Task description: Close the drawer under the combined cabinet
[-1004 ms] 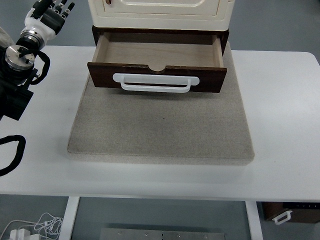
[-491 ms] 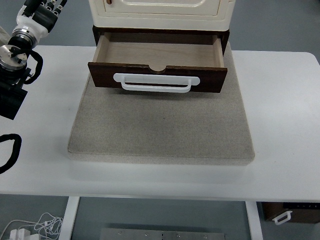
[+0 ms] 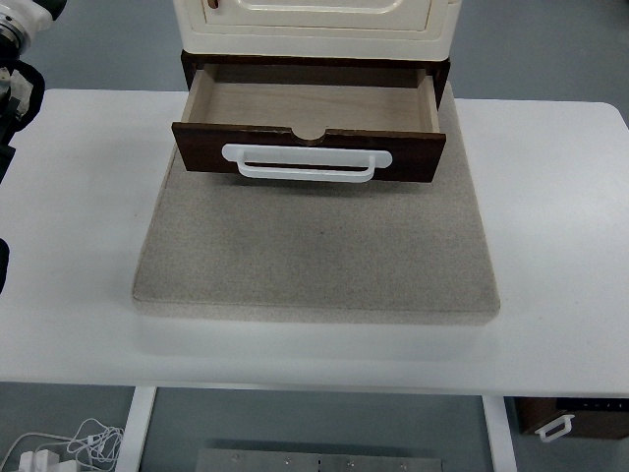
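Left arm (image 3: 18, 44): you see only part of it, at the top-left corner, at the table's (image 3: 560, 246) far left edge.
Cabinet (image 3: 314, 25): well to the right of that arm, at the back of the mat (image 3: 314, 265).
Drawer (image 3: 310, 123): under the cabinet, pulled out toward you over the mat.
Handle (image 3: 307, 163): on the drawer's near face.
Mat: on the table, right of the arm.

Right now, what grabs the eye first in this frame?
The open drawer at top centre, pulled out from under the cream cabinet, its inside bare and its dark front carrying a white handle. Cabinet and drawer sit on a grey mat covering the middle of the white table. Only part of the left arm shows, at the top-left corner.
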Controlling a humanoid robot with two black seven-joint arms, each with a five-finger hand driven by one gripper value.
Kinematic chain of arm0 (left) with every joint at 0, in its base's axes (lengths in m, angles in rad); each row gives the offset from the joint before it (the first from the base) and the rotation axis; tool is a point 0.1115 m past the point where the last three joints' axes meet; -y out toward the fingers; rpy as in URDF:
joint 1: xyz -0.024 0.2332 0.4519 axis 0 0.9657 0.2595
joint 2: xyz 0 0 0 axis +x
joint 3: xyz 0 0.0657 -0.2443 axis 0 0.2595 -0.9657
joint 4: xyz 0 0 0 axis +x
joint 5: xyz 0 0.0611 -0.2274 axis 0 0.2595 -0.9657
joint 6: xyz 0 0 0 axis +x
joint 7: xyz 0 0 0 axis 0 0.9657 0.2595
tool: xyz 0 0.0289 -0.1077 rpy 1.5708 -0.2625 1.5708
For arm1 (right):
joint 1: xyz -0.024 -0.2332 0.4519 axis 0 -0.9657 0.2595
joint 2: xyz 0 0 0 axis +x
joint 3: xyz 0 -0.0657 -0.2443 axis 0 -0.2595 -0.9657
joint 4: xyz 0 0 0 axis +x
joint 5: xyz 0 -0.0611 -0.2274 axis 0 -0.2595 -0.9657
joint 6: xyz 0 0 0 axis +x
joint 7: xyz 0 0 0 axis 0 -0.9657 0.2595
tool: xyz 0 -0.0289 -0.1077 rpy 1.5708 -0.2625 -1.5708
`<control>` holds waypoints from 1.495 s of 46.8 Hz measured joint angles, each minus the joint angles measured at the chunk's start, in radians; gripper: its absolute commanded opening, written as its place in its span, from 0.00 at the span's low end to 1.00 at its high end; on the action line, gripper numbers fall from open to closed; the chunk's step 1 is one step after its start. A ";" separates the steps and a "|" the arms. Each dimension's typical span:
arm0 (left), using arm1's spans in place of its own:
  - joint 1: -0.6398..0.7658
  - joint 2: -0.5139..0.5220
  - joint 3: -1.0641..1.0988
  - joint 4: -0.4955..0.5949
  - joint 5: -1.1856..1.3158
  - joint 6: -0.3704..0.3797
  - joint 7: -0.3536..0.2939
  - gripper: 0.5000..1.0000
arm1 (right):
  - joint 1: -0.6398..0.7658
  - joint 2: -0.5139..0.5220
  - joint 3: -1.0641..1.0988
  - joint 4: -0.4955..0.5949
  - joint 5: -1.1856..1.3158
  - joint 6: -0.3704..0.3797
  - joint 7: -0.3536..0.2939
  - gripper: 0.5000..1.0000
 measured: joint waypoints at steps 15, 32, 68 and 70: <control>0.001 0.094 0.000 -0.199 0.001 0.005 0.001 1.00 | 0.000 0.000 0.000 0.001 0.000 0.000 0.000 0.90; 0.010 0.203 0.002 -0.441 0.008 0.003 0.000 1.00 | 0.000 0.000 0.000 0.000 0.000 0.000 0.000 0.90; 0.052 0.415 0.300 -1.064 0.005 0.000 -0.033 1.00 | -0.001 0.000 0.000 0.000 0.000 0.000 0.000 0.90; 0.033 0.425 0.336 -1.079 0.006 0.000 -0.033 1.00 | -0.001 0.000 0.000 0.001 0.000 0.000 0.000 0.90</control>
